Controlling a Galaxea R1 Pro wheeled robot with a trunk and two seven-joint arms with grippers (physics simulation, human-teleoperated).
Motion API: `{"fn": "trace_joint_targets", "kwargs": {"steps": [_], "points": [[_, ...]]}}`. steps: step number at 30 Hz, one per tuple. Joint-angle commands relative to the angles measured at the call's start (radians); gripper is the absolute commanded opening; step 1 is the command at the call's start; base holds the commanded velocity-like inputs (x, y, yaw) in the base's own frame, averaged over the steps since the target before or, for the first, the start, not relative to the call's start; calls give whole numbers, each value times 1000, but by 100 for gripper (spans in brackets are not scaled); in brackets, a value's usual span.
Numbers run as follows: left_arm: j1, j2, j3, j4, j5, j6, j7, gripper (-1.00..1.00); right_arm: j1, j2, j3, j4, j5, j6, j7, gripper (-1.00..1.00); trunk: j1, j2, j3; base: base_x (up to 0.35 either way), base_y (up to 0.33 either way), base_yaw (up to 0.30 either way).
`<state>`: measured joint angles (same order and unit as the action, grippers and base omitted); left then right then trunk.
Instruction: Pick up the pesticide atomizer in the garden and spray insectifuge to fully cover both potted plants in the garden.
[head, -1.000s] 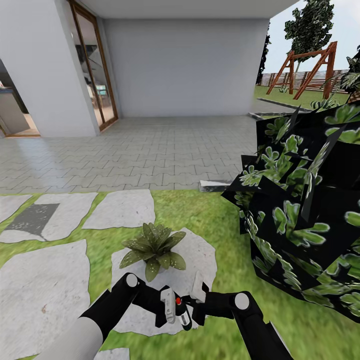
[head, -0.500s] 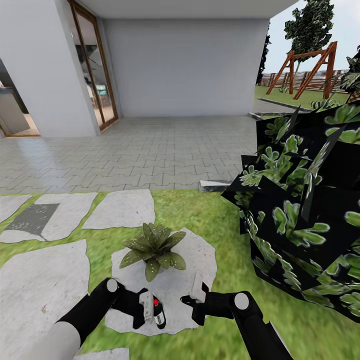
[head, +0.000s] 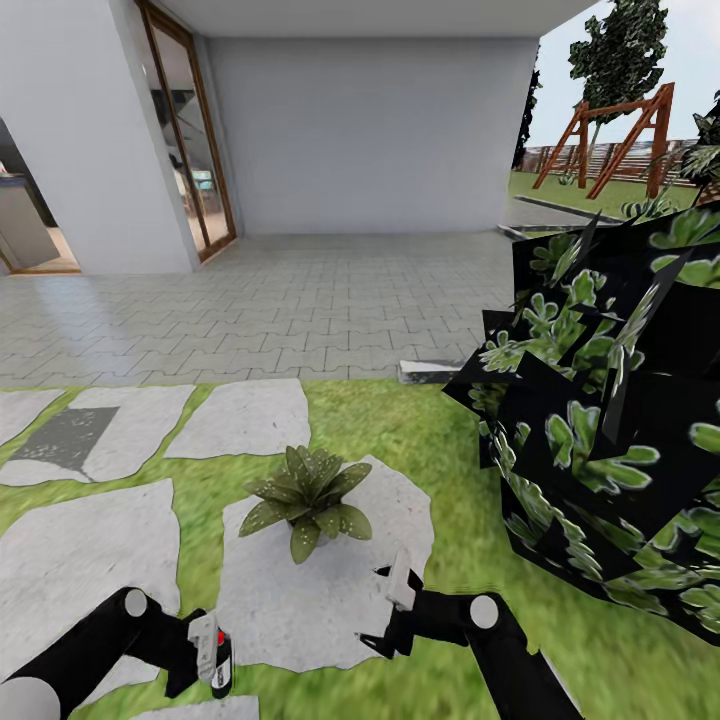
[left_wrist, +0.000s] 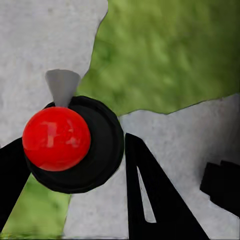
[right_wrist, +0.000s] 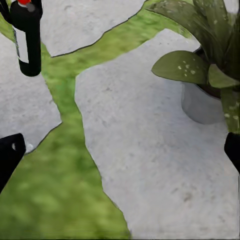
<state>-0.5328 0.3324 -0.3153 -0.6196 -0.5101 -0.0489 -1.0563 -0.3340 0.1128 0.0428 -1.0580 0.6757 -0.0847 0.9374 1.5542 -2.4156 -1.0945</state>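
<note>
The pesticide atomizer (head: 222, 664), a slim dark bottle with a red top, hangs upright over the stone and grass at the lower left, and my left gripper (head: 212, 655) is shut on it. In the left wrist view its red top (left_wrist: 56, 138) sits between the dark fingers (left_wrist: 150, 200). One potted plant (head: 305, 497), a green rosette, stands on a stepping stone (head: 300, 600) just beyond my hands. My right gripper (head: 386, 610) is now open and holds nothing, short of the plant. From the right wrist view I see the atomizer (right_wrist: 26, 40) and the plant's grey pot (right_wrist: 200, 106).
A big dark-leaved shrub (head: 610, 430) crowds the right side. Several grey stepping stones (head: 245, 418) lie in the lawn, with a paved terrace (head: 300, 310) and house wall behind. A wooden swing frame (head: 610, 135) stands far right.
My left arm has carried the atomizer to the left and down, away from the right gripper. The right gripper has stayed close to where it was, but has opened and slightly turned.
</note>
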Motion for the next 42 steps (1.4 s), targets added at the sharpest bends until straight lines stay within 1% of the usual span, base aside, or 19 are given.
{"fn": "trace_joint_targets", "kwargs": {"steps": [1,3,4,5,6,7,8,9,11,13,15,17,19,20,24,29,33,36,42], "points": [[0,2,33,31,-1,-5,41,-100,0,-10,-2,51,10,-10,-73,100,0,0,-1,0,0,0],[0,-3,115,102,3,-8,137,-100,0,-33,-2,169,7,-13,-249,100,0,0,-1,0,0,0],[0,-9,158,151,8,-17,199,-100,0,-41,-2,246,5,-16,-374,100,0,0,-1,0,0,0],[0,-14,184,187,17,-33,239,-100,0,-44,-2,297,3,-18,-458,100,0,0,-1,0,0,0],[0,-25,224,251,45,-70,300,-100,0,-47,-2,374,1,-26,-574,100,0,0,-1,0,0,0],[0,-32,265,324,91,-120,367,-100,0,-48,-3,450,-1,-46,-670,100,0,0,-1,0,0,0],[0,-36,289,372,127,-157,414,-100,0,-48,-5,497,-5,-68,-725,100,0,0,-1,0,0,0],[0,-38,313,438,186,-212,485,-100,0,-48,-16,558,-19,-107,-800,100,0,0,-1,0,0,0],[4,-42,331,519,277,-282,602,-100,0,-48,-55,640,-64,-168,-918,100,0,0,-1,0,0,0],[17,-46,337,548,338,-312,694,-100,0,-49,-88,709,-104,-214,-1003,100,0,0,-1,0,0,0],[45,-79,340,560,416,-329,823,-100,0,-51,-111,806,-141,-317,-1099,100,0,0,-1,0,0,0],[63,-104,341,559,450,-333,905,-100,0,-55,-116,857,-150,-392,-1158,100,0,0,-1,0,0,0],[75,-135,341,560,470,-335,984,-100,0,-68,-119,913,-154,-461,-1253,100,0,0,-1,0,0,0],[79,-147,341,562,470,-335,1000,-100,1,-77,-119,931,-156,-476,-1282,100,0,0,-1,0,0,0],[82,-170,339,569,467,-333,1015,-100,1,-87,-119,953,-157,-491,-1309,100,0,0,-1,0,0,0],[107,-174,337,570,468,-332,1017,-100,1,-85,-120,954,-158,-492,-1311,100,0,0,-1,0,0,0],[121,-179,345,568,496,-334,1012,-100,1,-86,-123,964,-158,-492,-1313,100,0,0,-1,0,0,0],[132,-180,346,564,501,-337,1004,-100,1,-87,-127,994,-159,-492,-1313,100,0,0,-1,-24,2,0],[138,-179,346,560,503,-337,1004,-100,1,-87,-128,1007,-159,-492,-1313,100,0,0,-1,-265,93,-15]]}}
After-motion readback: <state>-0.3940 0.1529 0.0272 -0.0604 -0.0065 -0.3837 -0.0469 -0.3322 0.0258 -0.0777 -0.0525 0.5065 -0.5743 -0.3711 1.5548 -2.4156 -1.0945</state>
